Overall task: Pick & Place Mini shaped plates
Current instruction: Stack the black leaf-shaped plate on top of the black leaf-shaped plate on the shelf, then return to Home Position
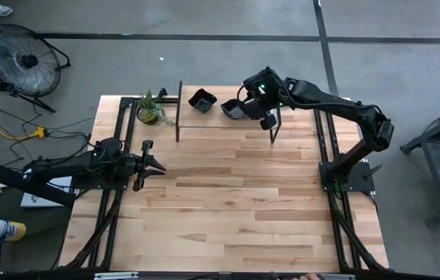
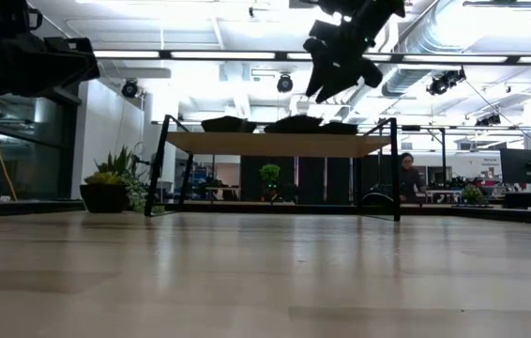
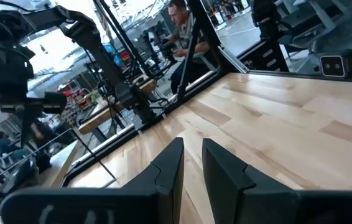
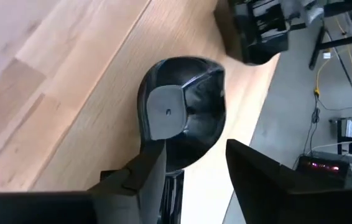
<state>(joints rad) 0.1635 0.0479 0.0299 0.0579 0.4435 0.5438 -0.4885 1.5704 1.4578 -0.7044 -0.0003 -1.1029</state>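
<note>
Right gripper [image 1: 253, 107]: positioned over the far edge of the light wooden table [image 1: 228, 202], above the raised shelf; fingers spread apart, nothing clamped between them.
Plate under right gripper: small glossy black rounded plate [image 4: 185, 109], seen in the right wrist view lying just beyond and between the right fingertips; one finger pad [image 4: 165, 112] overlaps its rim. Whether the pad touches the rim cannot be told.
Other placed plate: small glossy black square-like plate [image 1: 202, 100] rests beside the first, away from the right fingers.
Low view check: dark plates [image 2: 294, 123] sit in a row on top of the black-framed wooden shelf [image 2: 275, 143], with the right gripper hanging above them; the exact count cannot be told.
Left gripper [image 1: 158, 163]: waiting over the near-left part of the table, well apart from all plates; fingers [image 3: 166, 171] narrow, a slim gap between them, holding nothing.
Progress judgement: placement of the current plate appears complete or nearly so.
Remaining: no unplaced plates are visible on the table; what is left cannot be told.
</note>
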